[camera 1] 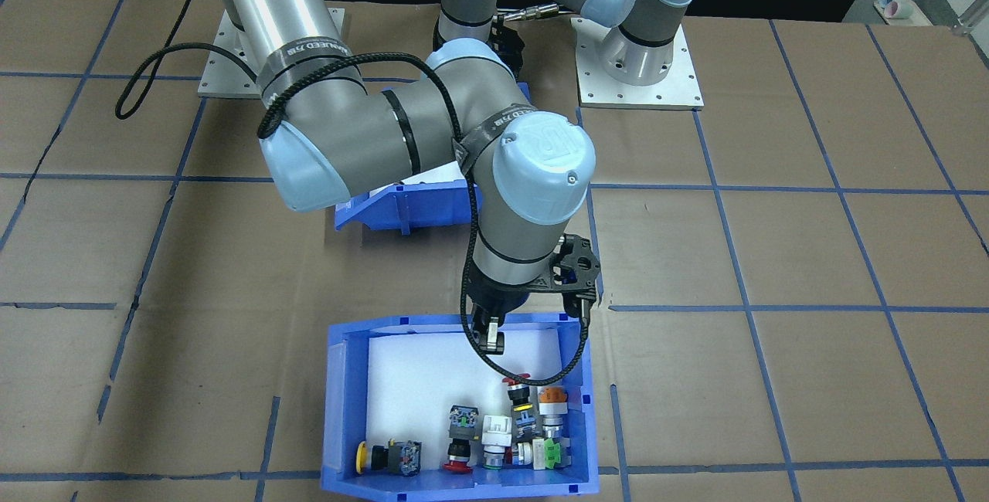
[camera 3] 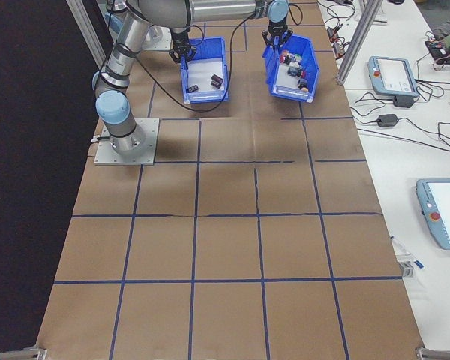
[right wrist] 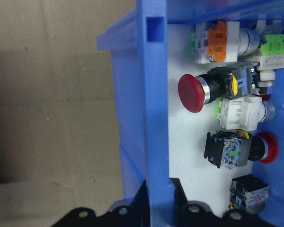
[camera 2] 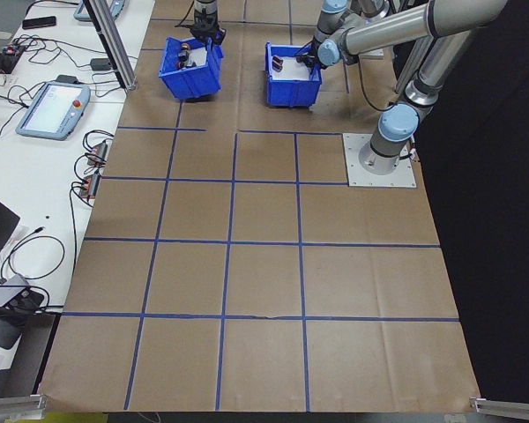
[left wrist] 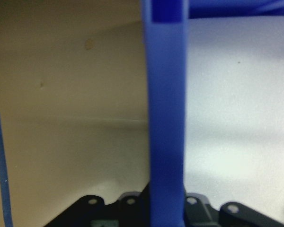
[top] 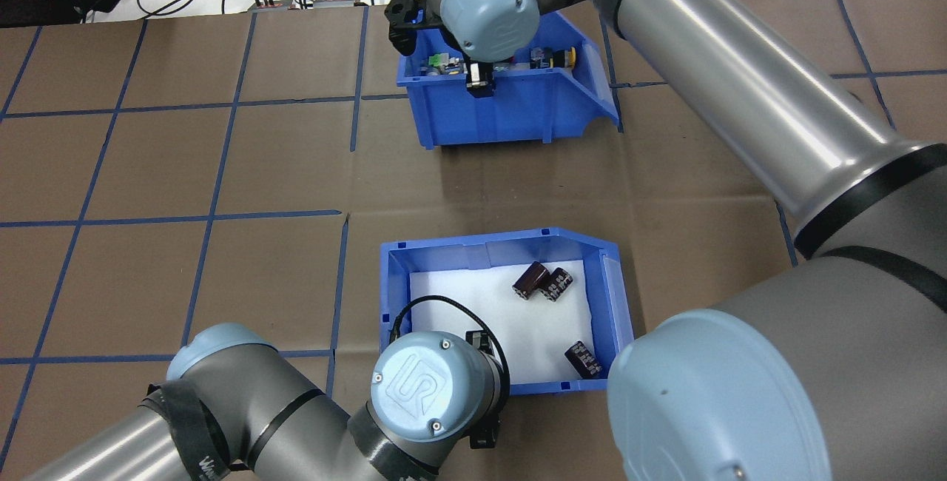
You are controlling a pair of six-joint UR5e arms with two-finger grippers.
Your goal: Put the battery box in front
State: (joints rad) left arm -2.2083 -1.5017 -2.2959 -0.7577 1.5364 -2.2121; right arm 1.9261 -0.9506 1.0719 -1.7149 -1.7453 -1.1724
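Observation:
The battery box point(top: 392, 296) is a blue sloped-front bin with a white foam floor. Two dark cells point(top: 544, 281) lie side by side in it and a third point(top: 584, 359) lies near its right corner. My left gripper point(left wrist: 165, 208) straddles the box's near wall, shut on it, with foam on one side and cardboard on the other. In the overhead view the left wrist hides those fingers. In the front-facing view my right arm covers most of the battery box point(camera 1: 402, 205). My right gripper point(right wrist: 156, 203) is shut on the near wall of the far button bin point(top: 503, 115).
The button bin point(camera 1: 340, 409) holds several coloured push-buttons and switches point(right wrist: 227, 118). Brown cardboard with a blue tape grid point(top: 214, 214) covers the table. The two bins stand one grid square apart. Both arm base plates point(camera 1: 641, 62) lie behind the battery box.

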